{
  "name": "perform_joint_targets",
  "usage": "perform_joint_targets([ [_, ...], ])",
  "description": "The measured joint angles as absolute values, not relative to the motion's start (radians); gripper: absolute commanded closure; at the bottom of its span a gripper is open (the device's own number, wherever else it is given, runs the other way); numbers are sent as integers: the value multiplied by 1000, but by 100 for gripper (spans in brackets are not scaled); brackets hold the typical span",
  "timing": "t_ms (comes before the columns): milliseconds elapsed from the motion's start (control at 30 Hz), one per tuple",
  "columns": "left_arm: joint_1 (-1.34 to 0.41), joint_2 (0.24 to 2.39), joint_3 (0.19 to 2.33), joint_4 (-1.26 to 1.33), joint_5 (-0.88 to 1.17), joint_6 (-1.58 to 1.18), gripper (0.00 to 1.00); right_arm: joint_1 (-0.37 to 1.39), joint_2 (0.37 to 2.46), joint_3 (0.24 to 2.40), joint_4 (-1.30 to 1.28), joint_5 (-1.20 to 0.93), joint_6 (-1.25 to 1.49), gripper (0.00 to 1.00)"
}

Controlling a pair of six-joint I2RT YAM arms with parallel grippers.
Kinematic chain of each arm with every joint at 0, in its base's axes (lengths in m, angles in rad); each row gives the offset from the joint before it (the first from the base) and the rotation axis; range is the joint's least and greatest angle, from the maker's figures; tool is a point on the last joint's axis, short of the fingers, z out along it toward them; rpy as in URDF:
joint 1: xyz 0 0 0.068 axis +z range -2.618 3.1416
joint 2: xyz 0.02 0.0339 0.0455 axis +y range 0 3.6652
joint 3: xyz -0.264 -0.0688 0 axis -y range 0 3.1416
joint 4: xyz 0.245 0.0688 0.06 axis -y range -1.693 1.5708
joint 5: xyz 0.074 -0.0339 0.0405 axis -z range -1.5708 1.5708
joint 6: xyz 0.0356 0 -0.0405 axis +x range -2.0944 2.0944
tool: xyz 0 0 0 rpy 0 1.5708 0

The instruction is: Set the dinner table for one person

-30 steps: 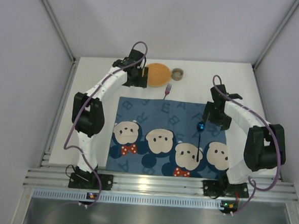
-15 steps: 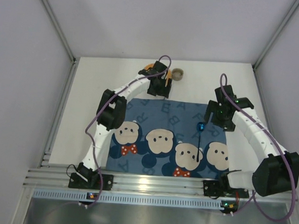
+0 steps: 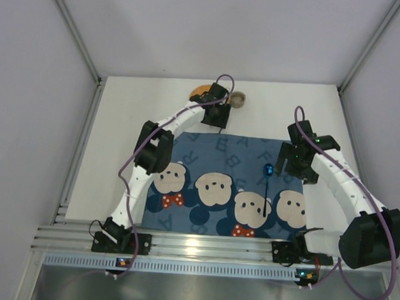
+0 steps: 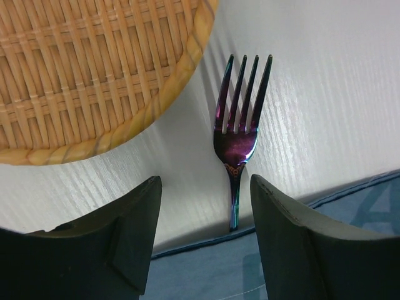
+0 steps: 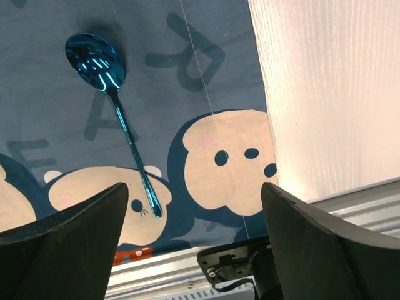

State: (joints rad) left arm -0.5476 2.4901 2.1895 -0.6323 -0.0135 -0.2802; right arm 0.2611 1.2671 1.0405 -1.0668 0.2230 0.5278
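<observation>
An iridescent purple fork (image 4: 237,140) lies on the white dinner table (image 3: 119,138), tines pointing away and its handle end at the far edge of the dark blue mouse-print placemat (image 3: 218,192). My left gripper (image 4: 203,234) is open and hovers just above that edge, with the fork handle between its fingers; in the top view the left gripper (image 3: 216,122) hides the fork. A blue spoon (image 5: 112,94) lies on the placemat's right part and also shows in the top view (image 3: 268,185). My right gripper (image 3: 294,162) is open and empty, above the placemat's right edge, right of the spoon.
A round woven plate (image 4: 87,69) sits just left of the fork, mostly hidden by my left arm in the top view (image 3: 199,91). A small round cup (image 3: 238,98) stands at the table's back. Grey walls enclose the table on three sides.
My left gripper has swung right from beside the woven plate to above the fork. My right gripper has shifted slightly right and nearer along the placemat's right edge.
</observation>
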Motion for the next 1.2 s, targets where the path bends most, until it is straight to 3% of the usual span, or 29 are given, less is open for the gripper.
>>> perform_joint_targets([
  [167, -573, 2488, 2170, -617, -93, -226, 40, 261, 1269, 1040, -1067, 228, 524, 13],
  [433, -606, 2487, 2157, -597, -155, -194, 59, 261, 1308, 1041, -1065, 228, 504, 13],
  [633, -620, 2487, 2155, -593, -186, -183, 81, 261, 1325, 1041, -1062, 228, 488, 14],
  [733, -624, 2488, 2154, -592, -197, -183, 100, 261, 1339, 1040, -1058, 228, 479, 14],
  [1200, -609, 2516, 2227, -628, -205, -226, 100, 261, 1386, 1034, -1026, 227, 452, 15],
])
